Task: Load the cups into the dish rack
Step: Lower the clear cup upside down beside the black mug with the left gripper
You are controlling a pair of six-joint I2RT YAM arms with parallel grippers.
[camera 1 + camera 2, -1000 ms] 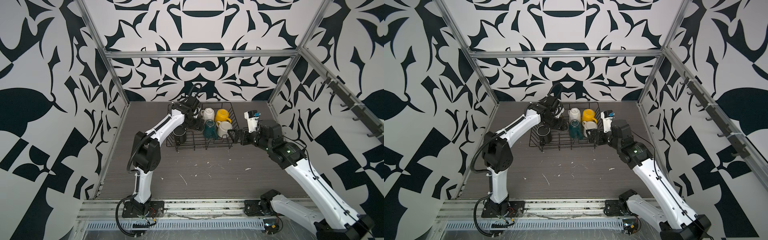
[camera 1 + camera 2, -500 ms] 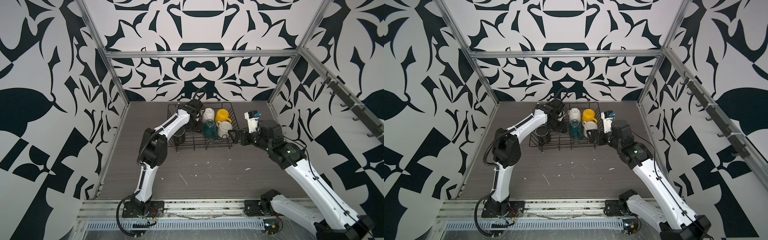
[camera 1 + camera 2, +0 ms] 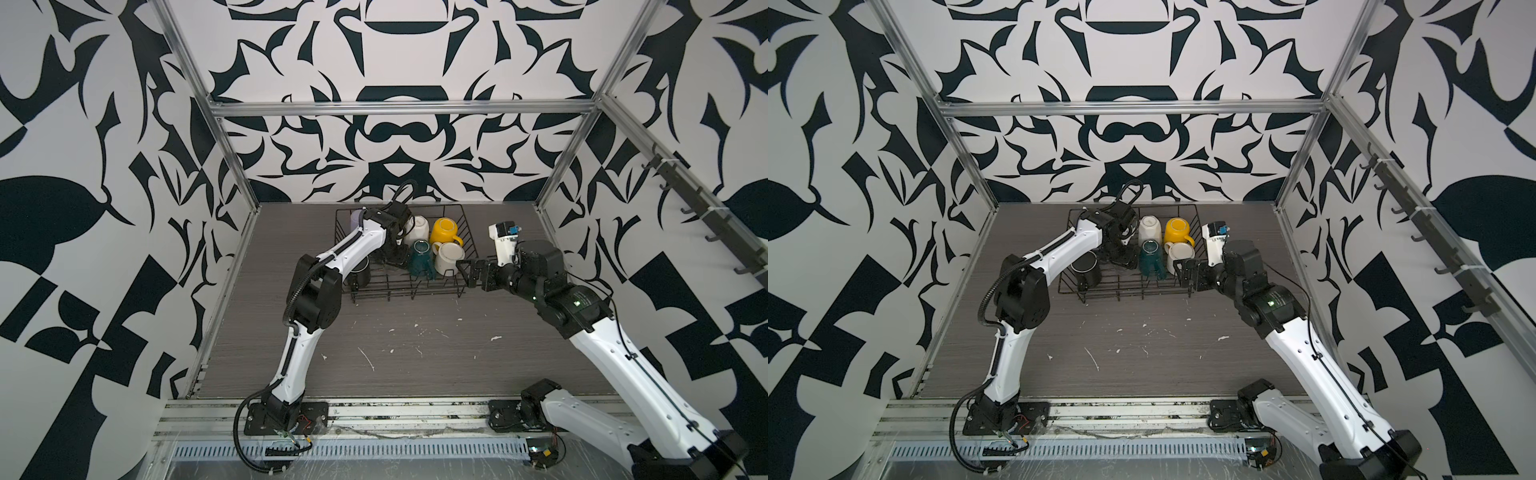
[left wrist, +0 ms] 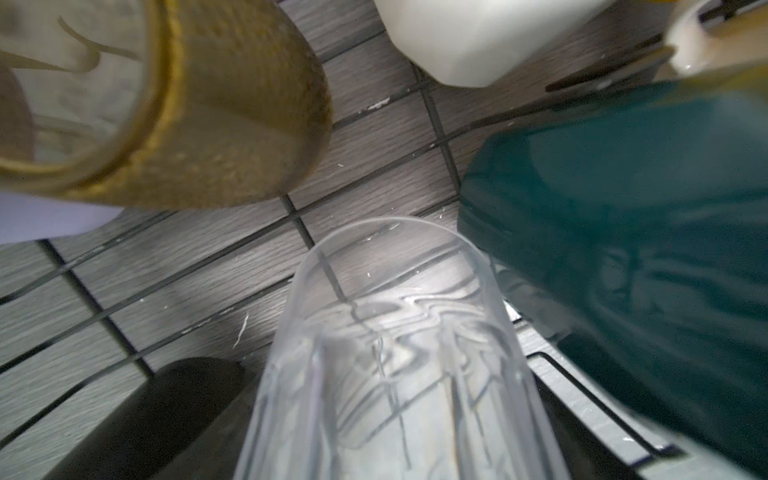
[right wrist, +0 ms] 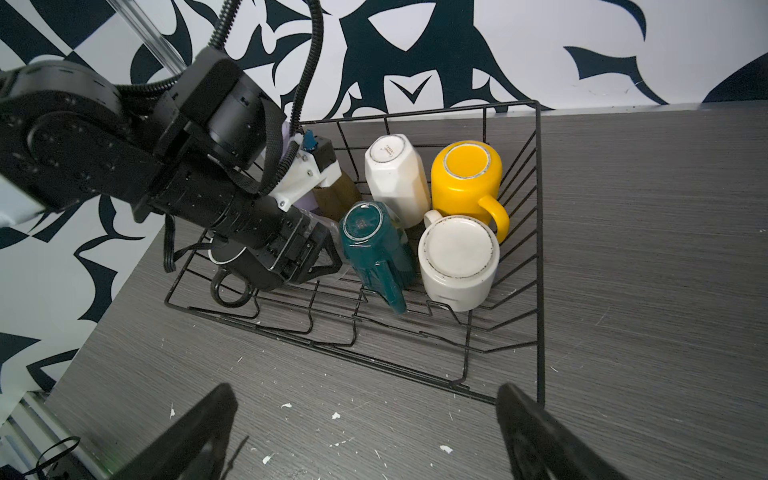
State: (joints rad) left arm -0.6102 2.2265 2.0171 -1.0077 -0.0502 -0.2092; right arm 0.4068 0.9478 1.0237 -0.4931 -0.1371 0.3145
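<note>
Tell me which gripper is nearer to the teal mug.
Left. The left gripper, holding the clear glass, is inside the dish rack beside the teal mug; the open right gripper hovers outside it.

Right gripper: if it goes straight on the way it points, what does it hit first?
Probably the dish rack: the open right gripper points at its wire wall near a corner, with the upturned white mug just behind. Height is hard to judge; it might clear the rim.

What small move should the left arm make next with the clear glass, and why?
Probably lower the clear glass straight down: the left gripper holds it over a bare patch of dish rack floor between the amber glass and the teal faceted mug.
</note>
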